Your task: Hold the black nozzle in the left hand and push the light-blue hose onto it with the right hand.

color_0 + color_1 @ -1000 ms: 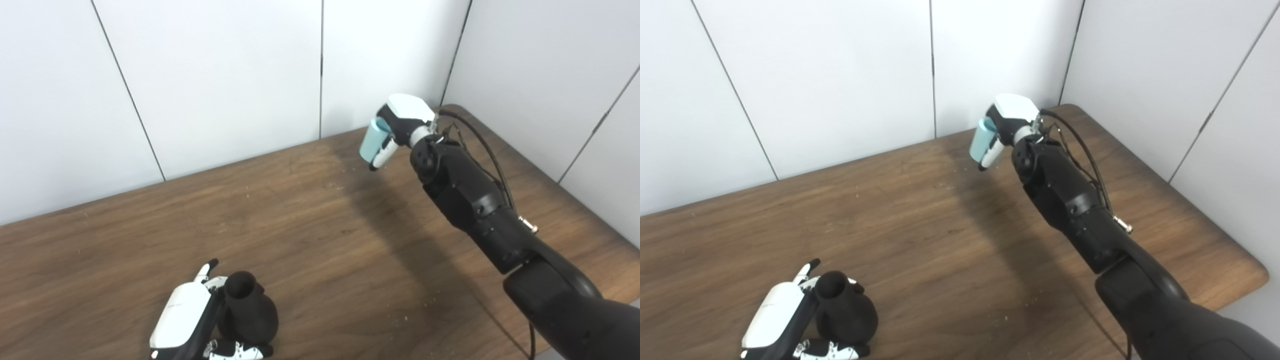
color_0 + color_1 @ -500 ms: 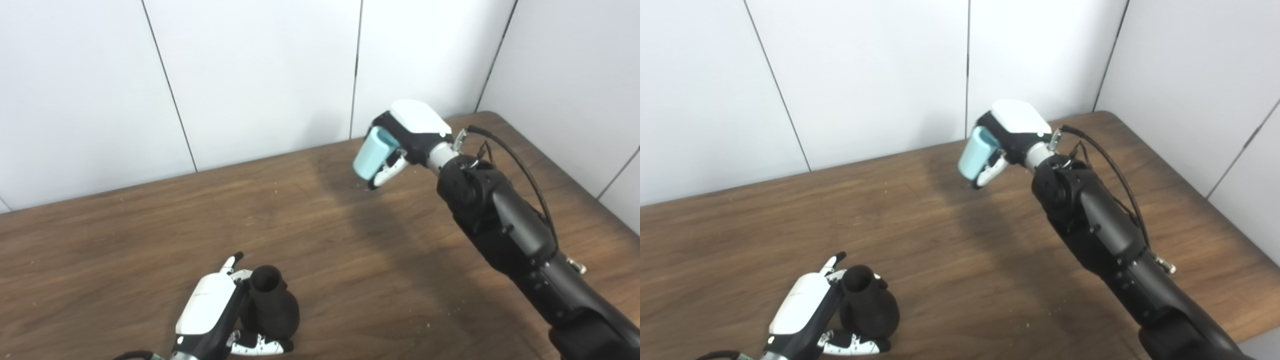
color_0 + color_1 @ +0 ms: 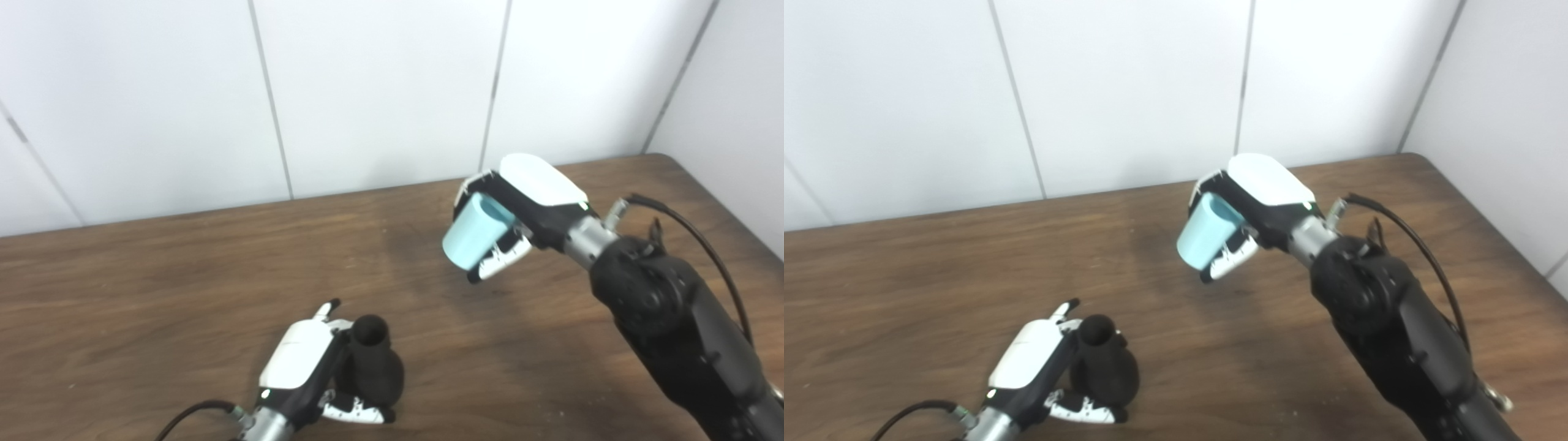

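Nozzle black, bulb-shaped, upright near the front edge of the table, narrow open neck pointing up. Left hand wrapped around it from the left side, fingers curled round the base, so it's grasped; can't tell if the base is resting on the wood or just off it.

Hose, really a short light-blue sleeve, clamped in the right hand, held up in the air, tilted, one end toward the palm, the other aimed down and left. Well apart from the nozzle, up and to the right of it.

Status: both grasps done. Mating not started, no contact between the two parts. Left to do, by my read: bring the sleeve over the neck, line up the axes, push down. Alignment is the risk; sleeve currently sits at an angle to the neck.

Wooden table otherwise bare around them; white wall panels behind.
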Available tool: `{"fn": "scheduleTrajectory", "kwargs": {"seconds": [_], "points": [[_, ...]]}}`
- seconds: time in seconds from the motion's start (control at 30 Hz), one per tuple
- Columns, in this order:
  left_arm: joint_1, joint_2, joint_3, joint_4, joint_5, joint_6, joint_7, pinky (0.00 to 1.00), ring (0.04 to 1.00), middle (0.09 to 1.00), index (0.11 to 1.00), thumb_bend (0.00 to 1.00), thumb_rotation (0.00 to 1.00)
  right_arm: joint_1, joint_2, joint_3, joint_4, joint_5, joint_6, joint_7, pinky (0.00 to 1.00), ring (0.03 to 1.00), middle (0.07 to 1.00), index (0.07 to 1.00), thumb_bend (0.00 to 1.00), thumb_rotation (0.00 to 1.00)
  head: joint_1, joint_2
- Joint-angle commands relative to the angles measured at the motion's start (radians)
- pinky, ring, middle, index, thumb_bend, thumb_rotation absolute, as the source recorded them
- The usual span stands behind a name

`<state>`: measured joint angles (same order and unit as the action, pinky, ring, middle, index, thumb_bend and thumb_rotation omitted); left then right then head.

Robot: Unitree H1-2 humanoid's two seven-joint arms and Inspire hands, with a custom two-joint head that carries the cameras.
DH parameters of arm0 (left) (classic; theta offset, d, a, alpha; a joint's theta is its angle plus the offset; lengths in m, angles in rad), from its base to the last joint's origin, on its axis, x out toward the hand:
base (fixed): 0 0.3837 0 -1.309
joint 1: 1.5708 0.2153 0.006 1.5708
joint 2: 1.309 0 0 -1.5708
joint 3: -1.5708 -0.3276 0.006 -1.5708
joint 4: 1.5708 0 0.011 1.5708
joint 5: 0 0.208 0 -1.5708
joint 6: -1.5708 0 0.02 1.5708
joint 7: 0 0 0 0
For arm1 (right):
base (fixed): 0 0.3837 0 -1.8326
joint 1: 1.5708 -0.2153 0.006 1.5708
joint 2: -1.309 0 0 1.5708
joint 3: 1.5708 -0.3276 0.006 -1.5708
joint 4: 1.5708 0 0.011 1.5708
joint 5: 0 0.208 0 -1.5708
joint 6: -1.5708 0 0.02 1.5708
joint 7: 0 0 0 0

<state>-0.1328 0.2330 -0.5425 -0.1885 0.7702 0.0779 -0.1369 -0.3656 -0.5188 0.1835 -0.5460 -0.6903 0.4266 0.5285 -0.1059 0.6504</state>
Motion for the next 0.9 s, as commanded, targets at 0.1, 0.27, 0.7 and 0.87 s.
{"fn": "scheduleTrajectory", "kwargs": {"seconds": [0.1,0.27,0.7,0.87], "points": [[0.046,-0.004,-0.060,0.064,0.070,0.047,-0.089,1.00,0.710,0.488,0.495,0.52,0.00,0.002,0.036,-0.011,-0.080,0.017,-0.005,0.010,0.31,0.436,0.511,0.501,0.50,0.00,0.040,-0.005],[0.044,-0.015,-0.070,0.066,0.078,0.057,-0.091,1.00,0.715,0.487,0.495,0.52,0.00,0.039,0.049,-0.027,-0.091,0.061,-0.041,-0.003,0.32,0.427,0.506,0.503,0.50,0.00,0.077,0.001],[0.039,-0.032,-0.081,0.070,0.101,0.071,-0.091,1.00,0.708,0.487,0.495,0.52,0.00,0.124,0.066,-0.028,-0.136,0.113,-0.112,-0.027,0.32,0.428,0.507,0.528,0.50,0.00,0.136,0.010],[0.031,-0.033,-0.080,0.074,0.100,0.070,-0.095,1.00,0.699,0.487,0.495,0.52,0.00,0.124,0.086,-0.005,-0.148,0.089,-0.120,-0.016,0.32,0.433,0.508,0.528,0.50,0.00,0.137,0.011]]}}
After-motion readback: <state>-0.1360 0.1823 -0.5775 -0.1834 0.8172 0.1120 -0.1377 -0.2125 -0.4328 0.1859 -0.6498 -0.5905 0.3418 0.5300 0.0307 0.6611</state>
